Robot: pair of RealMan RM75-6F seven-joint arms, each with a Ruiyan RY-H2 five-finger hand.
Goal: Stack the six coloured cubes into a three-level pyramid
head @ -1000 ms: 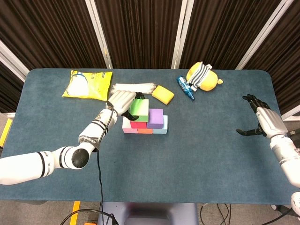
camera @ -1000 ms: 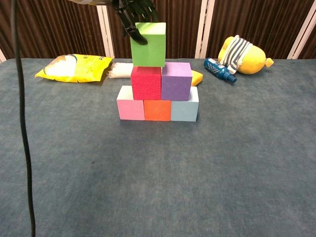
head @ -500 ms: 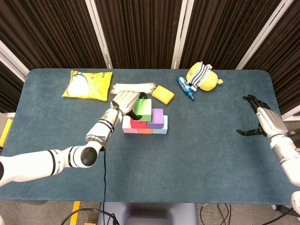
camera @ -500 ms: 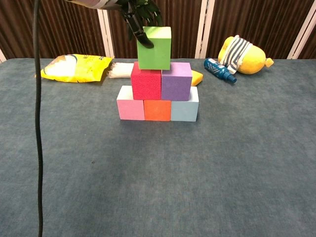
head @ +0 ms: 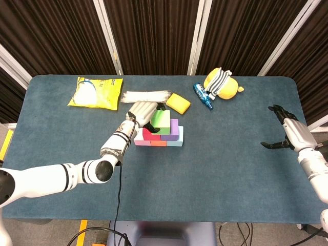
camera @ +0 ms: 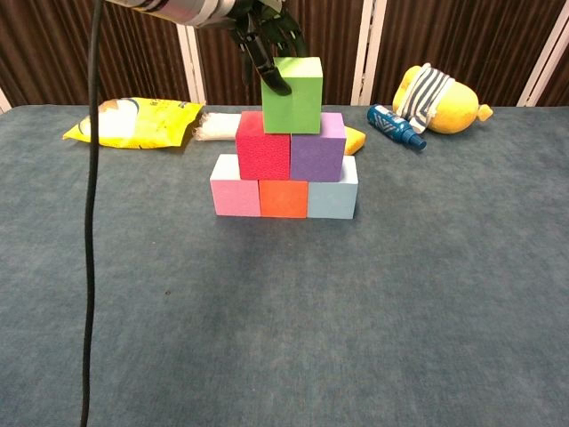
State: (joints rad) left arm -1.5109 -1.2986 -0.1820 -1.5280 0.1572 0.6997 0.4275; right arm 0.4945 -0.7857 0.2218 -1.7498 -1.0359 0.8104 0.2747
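Pink [camera: 234,197], orange [camera: 283,197] and light blue [camera: 332,196] cubes form the bottom row. A red cube [camera: 263,146] and a purple cube [camera: 316,147] sit on them. My left hand [head: 142,112] grips the green cube [camera: 292,93] from the left and holds it over the seam between red and purple, at or just above their tops. In the head view the green cube [head: 161,120] partly covers the stack. My right hand [head: 287,132] hovers open at the table's right edge, far from the cubes.
A yellow bag [head: 95,92], a white bundle [head: 146,96] and a yellow sponge [head: 178,103] lie behind the stack. A blue bottle [head: 201,94] and a yellow plush toy [head: 222,84] sit at the back right. A black cable [camera: 90,222] hangs at the left.
My left hand has carried the green cube to the right and down, from over the red cube to over the seam between red and purple. The right hand has barely moved.
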